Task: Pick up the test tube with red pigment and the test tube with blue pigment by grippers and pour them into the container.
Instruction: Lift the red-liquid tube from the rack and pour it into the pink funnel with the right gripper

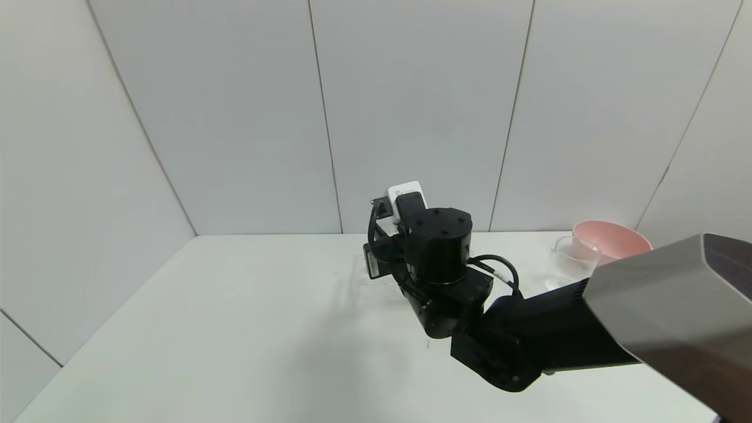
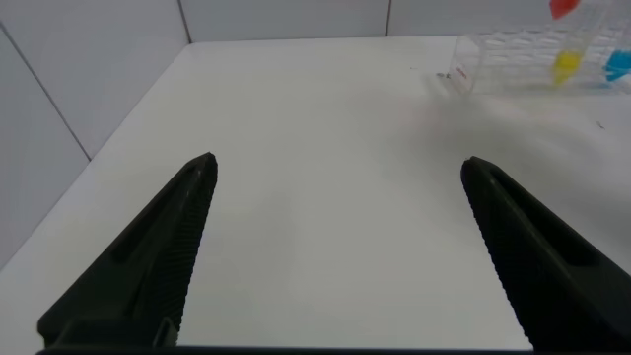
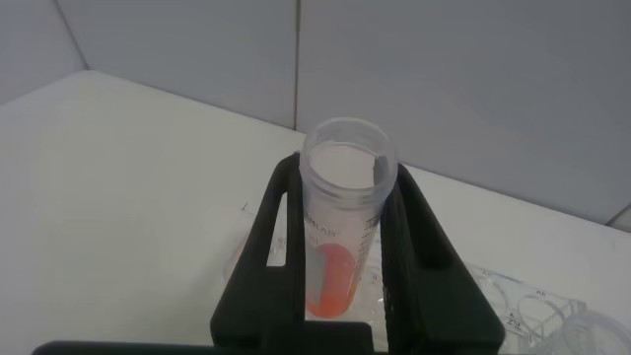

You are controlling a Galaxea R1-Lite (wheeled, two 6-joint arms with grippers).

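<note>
Nearest in the head view, the right arm reaches in from the right over the white table (image 1: pixel 205 329), its wrist hiding the right pincer (image 3: pixel 340 296) from above. The right wrist view shows that pincer clenched on the red tube (image 3: pixel 340 237), one black finger on each side of the clear wall; the tube stands upright, open mouth upward, with orange-red liquid pooled at its bottom. The left pincer (image 2: pixel 335 247) hangs released over bare table on the left, fingers spread wide, holding nothing. Farther off in the left wrist view stands the clear rack (image 2: pixel 523 54), with a yellow tube (image 2: pixel 565 65) and the blue tube (image 2: pixel 617 65) seated in it; a red patch at the frame's upper edge sits above the rack, which suggests the red tube is lifted above its hole, though full clearance cannot be told. Farthest, at the table's right rear, the clear beaker (image 1: pixel 567 261) stands just before the pink bowl (image 1: pixel 611 238), and appears empty. Step in hand, by judgement: carrying the red tube to the beaker. The next move calls for keeping the tube upright during travel to the right, then tipping its mouth over the beaker's rim; the blue tube awaits pickup.
</note>
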